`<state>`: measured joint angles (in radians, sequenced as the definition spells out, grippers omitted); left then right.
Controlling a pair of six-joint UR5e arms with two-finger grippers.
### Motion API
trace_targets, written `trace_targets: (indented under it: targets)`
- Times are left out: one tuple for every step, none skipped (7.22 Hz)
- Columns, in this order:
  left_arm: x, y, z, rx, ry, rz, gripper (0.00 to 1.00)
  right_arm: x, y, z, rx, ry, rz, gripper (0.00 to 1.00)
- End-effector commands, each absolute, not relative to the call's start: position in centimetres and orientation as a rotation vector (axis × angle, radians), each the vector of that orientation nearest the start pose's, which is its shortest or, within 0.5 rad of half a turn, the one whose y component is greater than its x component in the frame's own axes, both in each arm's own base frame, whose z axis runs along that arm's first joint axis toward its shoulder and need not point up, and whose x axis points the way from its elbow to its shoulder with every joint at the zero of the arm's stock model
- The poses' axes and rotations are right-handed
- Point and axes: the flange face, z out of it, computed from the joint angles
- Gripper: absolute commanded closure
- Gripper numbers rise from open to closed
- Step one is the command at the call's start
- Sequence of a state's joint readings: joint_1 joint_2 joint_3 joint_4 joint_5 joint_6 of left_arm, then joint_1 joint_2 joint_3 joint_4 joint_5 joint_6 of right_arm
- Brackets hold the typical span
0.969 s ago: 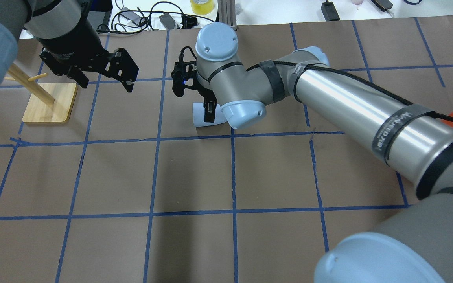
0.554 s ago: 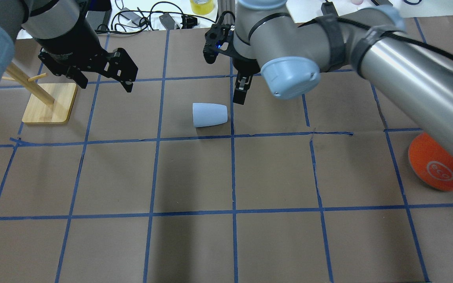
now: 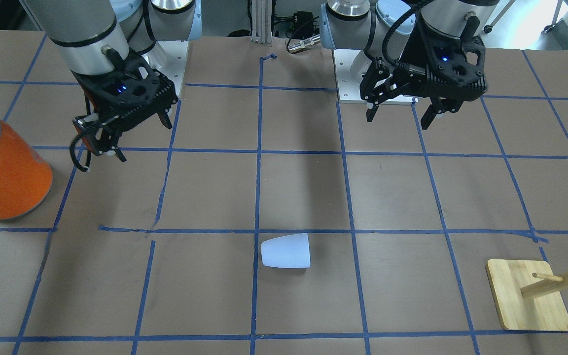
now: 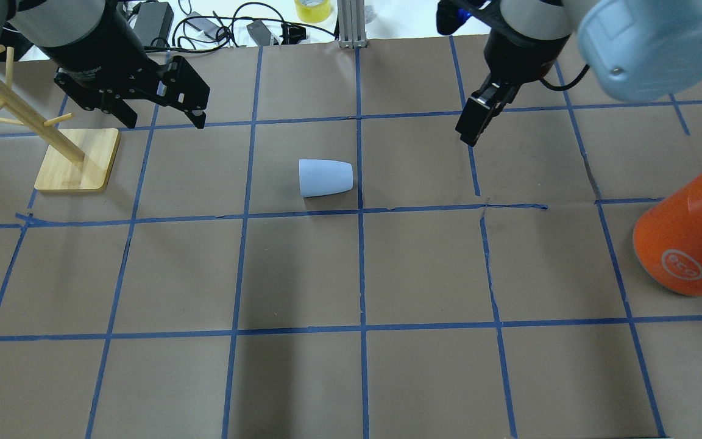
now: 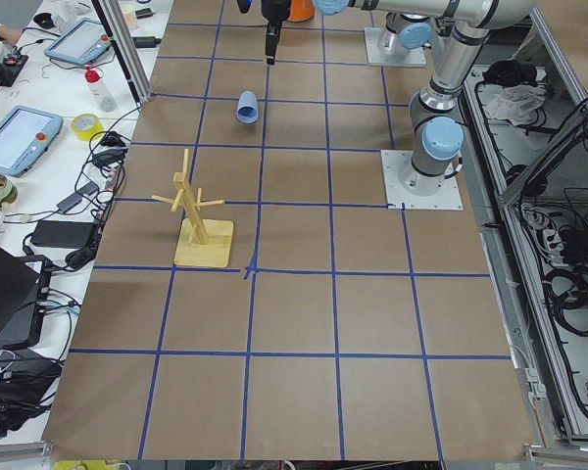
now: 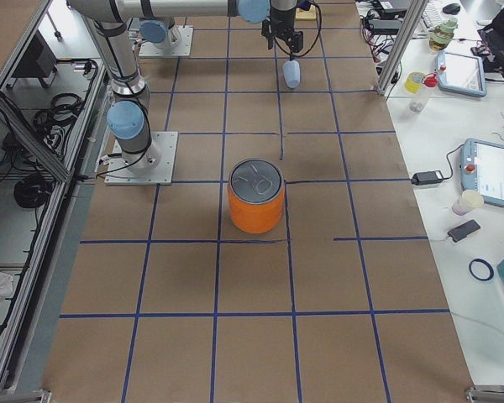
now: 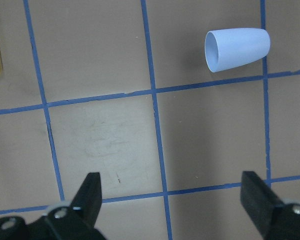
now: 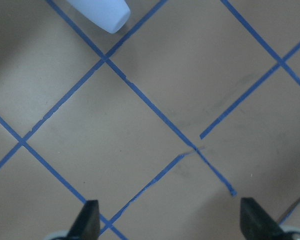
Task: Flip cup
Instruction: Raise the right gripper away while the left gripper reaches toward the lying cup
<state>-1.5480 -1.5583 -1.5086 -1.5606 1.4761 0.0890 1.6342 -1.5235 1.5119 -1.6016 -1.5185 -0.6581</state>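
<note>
The cup (image 4: 325, 178) is a small pale blue tumbler lying on its side on the brown paper, mouth toward the wooden stand. It also shows in the front view (image 3: 285, 251), the left wrist view (image 7: 237, 49) and at the top edge of the right wrist view (image 8: 100, 12). My right gripper (image 4: 468, 128) is open and empty, raised well to the cup's right; it also shows in the front view (image 3: 143, 140). My left gripper (image 4: 162, 120) is open and empty, hovering between the stand and the cup; it also shows in the front view (image 3: 397, 120).
A large orange can (image 4: 686, 238) with a silver top stands at the right edge. A wooden peg stand (image 4: 77, 158) on a square base stands at the left. Cables and tape lie beyond the table's far edge.
My right gripper was down at the cup a second ago and has pulled up and away to the right. The cup lies where it was. The left gripper has barely moved.
</note>
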Motion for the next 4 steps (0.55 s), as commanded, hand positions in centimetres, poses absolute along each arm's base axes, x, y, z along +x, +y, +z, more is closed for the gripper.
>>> trace_targets:
  targets:
    - [-10.1, -52.6, 49.5, -0.021, 3.398, -0.078, 0.00, 15.3, -49.5, 51.3, -0.595, 3.042, -0.085, 0.00]
    - [-10.1, -54.6, 47.4, -0.051, 3.513, -0.047, 0.00, 15.3, -49.9, 52.1, -0.364, 3.077, -0.169, 0.00]
    - [-10.0, -56.0, 44.2, -0.070, 3.537, 0.039, 0.00, 15.3, -50.2, 52.3, -0.133, 3.086, -0.209, 0.00]
    - [-10.4, -57.5, 41.0, -0.077, 3.622, 0.007, 0.00, 15.2, -50.2, 52.4, -0.081, 3.095, -0.209, 0.00]
